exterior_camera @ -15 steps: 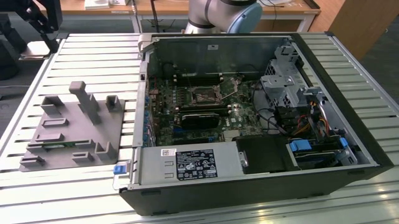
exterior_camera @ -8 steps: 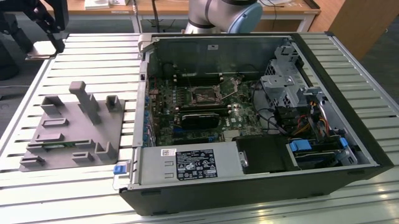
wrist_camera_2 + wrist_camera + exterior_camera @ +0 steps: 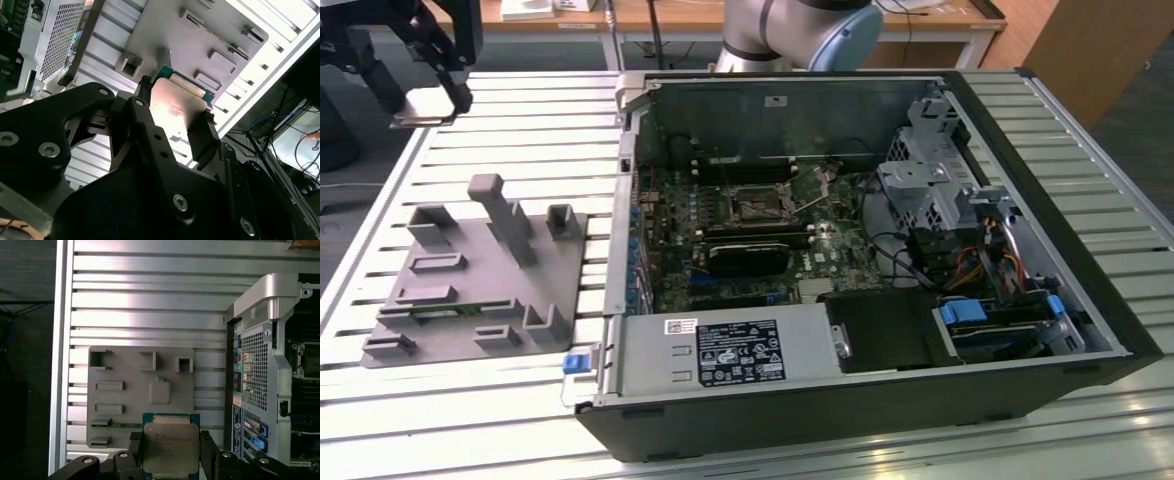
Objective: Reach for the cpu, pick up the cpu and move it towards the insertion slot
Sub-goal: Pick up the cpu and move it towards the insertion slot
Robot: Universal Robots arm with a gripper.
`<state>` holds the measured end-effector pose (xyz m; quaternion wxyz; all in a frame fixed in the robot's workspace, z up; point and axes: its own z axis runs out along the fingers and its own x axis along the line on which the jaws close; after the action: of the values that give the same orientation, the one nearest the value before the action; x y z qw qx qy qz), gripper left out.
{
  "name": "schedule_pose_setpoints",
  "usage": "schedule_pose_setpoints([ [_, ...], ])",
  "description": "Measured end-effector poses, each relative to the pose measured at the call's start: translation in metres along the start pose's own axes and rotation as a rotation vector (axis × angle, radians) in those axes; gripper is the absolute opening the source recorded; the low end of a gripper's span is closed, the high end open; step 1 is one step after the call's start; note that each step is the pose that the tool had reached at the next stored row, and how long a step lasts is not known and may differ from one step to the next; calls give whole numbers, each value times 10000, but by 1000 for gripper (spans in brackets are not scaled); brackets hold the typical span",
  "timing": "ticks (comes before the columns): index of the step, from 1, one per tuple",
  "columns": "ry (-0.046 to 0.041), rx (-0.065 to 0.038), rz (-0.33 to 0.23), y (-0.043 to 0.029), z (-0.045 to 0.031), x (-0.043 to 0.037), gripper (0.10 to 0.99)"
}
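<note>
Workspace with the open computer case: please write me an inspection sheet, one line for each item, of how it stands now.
Surface: ribbed silver metal table, carrying the grey plastic fixture and the open black computer case.
Job's things: small square cpu with silvery metal top and green rim, held above the fixture in the first wrist view; square dark insertion slot with shiny frame on the green board inside the case, unoccupied.
Clutter: thin green circuit strip lying on the fixture.
Grippers: black gripper, its fingers closed on two opposite edges of the cpu; seen in both wrist views.
Cables: coloured wire bundle inside the case.
Surroundings: wooden desks behind the table.
</note>
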<state>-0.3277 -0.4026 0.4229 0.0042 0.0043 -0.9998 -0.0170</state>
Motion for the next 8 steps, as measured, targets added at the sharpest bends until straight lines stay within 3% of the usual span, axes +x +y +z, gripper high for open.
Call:
schedule_pose_setpoints([
  [8, 0, 0, 0, -1, -1, -122, 541],
])
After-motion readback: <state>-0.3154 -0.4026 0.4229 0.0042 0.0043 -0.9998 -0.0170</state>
